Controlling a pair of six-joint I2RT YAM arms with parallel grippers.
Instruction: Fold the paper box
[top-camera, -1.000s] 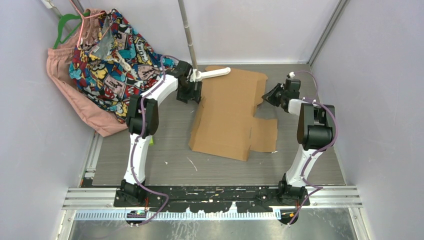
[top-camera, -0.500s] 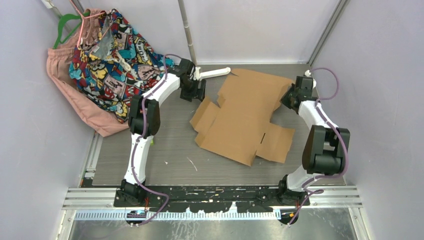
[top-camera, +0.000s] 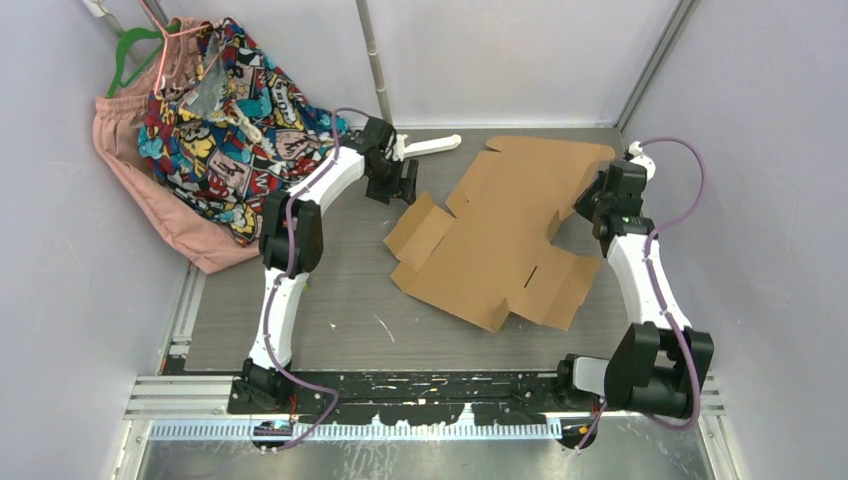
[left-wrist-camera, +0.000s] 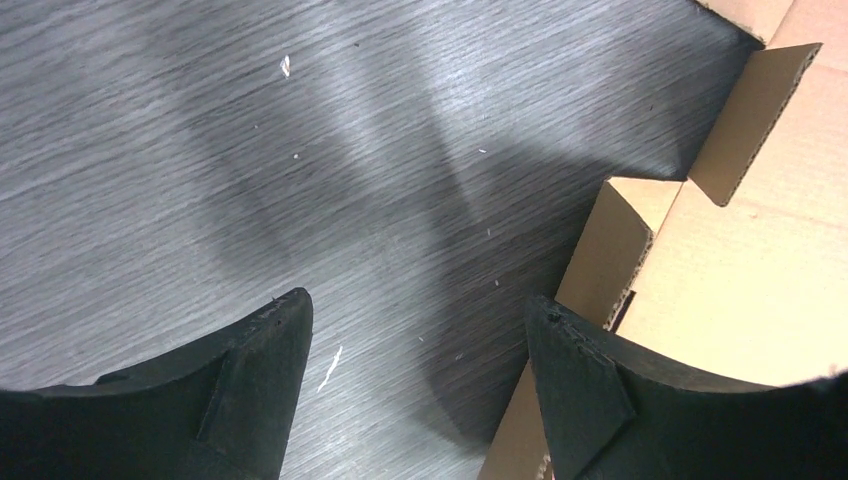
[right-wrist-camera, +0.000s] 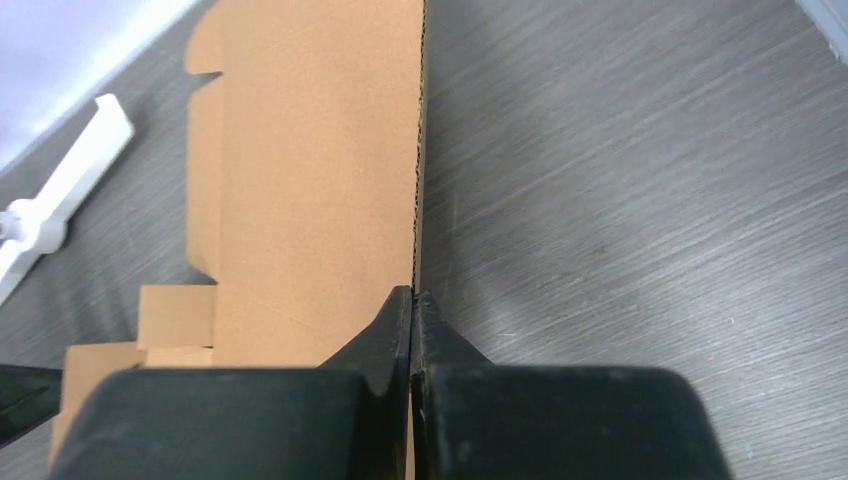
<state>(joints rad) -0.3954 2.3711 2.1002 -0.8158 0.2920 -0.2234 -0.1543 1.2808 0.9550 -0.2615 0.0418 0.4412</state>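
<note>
The paper box (top-camera: 500, 240) is a flat brown cardboard sheet with flaps, lying skewed on the grey table right of centre. My right gripper (top-camera: 592, 200) is shut on its far right edge; in the right wrist view the jaws (right-wrist-camera: 413, 295) pinch the sheet's thin edge, and the paper box (right-wrist-camera: 300, 150) stretches away to the left. My left gripper (top-camera: 405, 186) stands open over bare table just left of the sheet's raised left flap. In the left wrist view nothing lies between its fingers (left-wrist-camera: 420, 310), and the paper box (left-wrist-camera: 740, 280) sits by the right finger.
A colourful patterned garment (top-camera: 215, 110) and a pink one (top-camera: 150, 190) hang on hangers at the back left. A white plastic tool (top-camera: 430, 146) lies by the back wall, next to a metal pole (top-camera: 375, 60). Walls close in on both sides.
My right arm has swung right and stretched out, dragging the paper box right and turning it. The sheet's left side has pulled away from my left gripper, which has barely moved.
</note>
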